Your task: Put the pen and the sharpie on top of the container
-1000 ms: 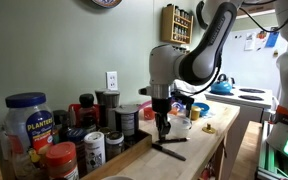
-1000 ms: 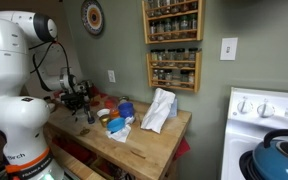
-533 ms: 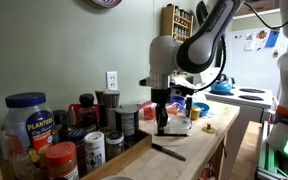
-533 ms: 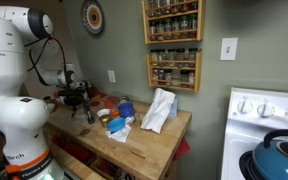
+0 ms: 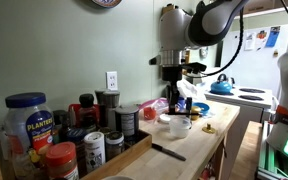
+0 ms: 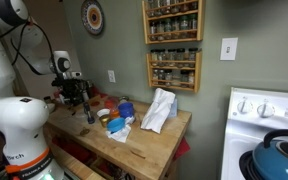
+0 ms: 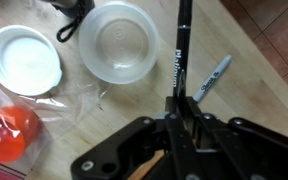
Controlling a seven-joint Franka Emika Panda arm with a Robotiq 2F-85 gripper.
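Note:
My gripper point(image 7: 181, 105) is shut on a long black pen point(image 7: 179, 45) that sticks out straight from the jaws. In an exterior view the gripper point(image 5: 173, 90) hangs well above the wooden counter. A grey-barrelled sharpie with a black cap point(image 7: 214, 78) lies on the wood to the right of the held pen; in an exterior view it shows as a dark stick point(image 5: 167, 151). The container point(image 7: 119, 40), a round translucent tub with no lid, stands just left of the pen's far end and also shows in an exterior view point(image 5: 176, 127).
A white round dish or lid point(image 7: 24, 58) lies left of the container, with a red thing in clear plastic point(image 7: 9, 135) below it. Jars and tins point(image 5: 29, 125) crowd the counter's near end. A stove with a blue kettle point(image 5: 222, 86) stands past the counter.
My gripper has risen from just above the counter to well above it, carrying the black pen, and moved towards the container. The sharpie has stayed on the wood.

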